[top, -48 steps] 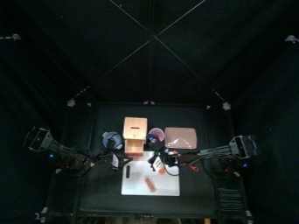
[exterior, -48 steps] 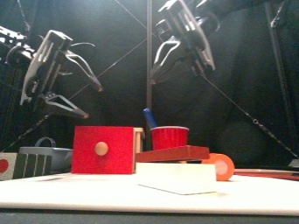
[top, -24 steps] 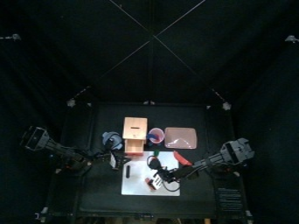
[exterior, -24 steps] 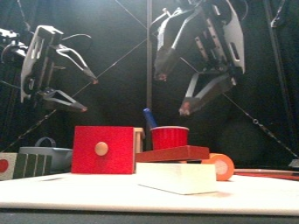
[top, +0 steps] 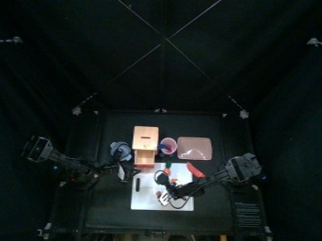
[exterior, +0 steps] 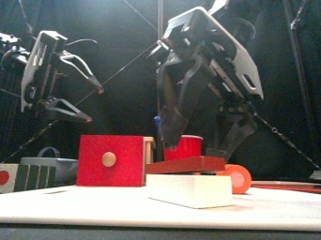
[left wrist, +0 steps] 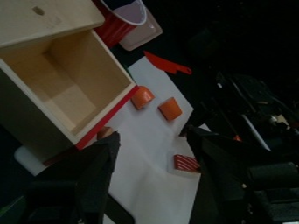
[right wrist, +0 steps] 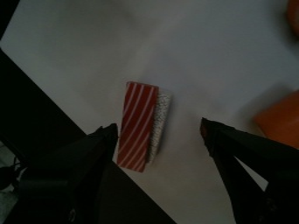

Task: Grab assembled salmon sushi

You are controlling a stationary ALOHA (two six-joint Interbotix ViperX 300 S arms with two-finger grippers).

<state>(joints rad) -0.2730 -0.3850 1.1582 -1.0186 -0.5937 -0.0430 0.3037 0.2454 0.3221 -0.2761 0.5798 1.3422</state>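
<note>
The salmon sushi (right wrist: 142, 125), an orange-and-white striped slice on a strip of white rice, lies on the white board (right wrist: 233, 52). My right gripper (right wrist: 158, 129) is open, one jaw on either side of the sushi, not touching it. In the left wrist view the same sushi (left wrist: 187, 163) lies near the board's edge, beside the right arm. From above, the right gripper (top: 169, 193) hangs over the white board (top: 142, 195). My left gripper (left wrist: 152, 142) is open and empty, held above the board's left side (top: 120, 173).
A wooden box (top: 146, 146) with a red front (exterior: 109, 159), a red cup (exterior: 183, 146) and a pinkish tray (top: 193, 148) stand behind the board. Loose orange pieces (left wrist: 170, 108) lie on the board. A grey bowl (top: 120, 149) sits at the left.
The right gripper has opened from nearly shut and dropped low over the white board, ending astride the sushi. The left arm has barely moved.
</note>
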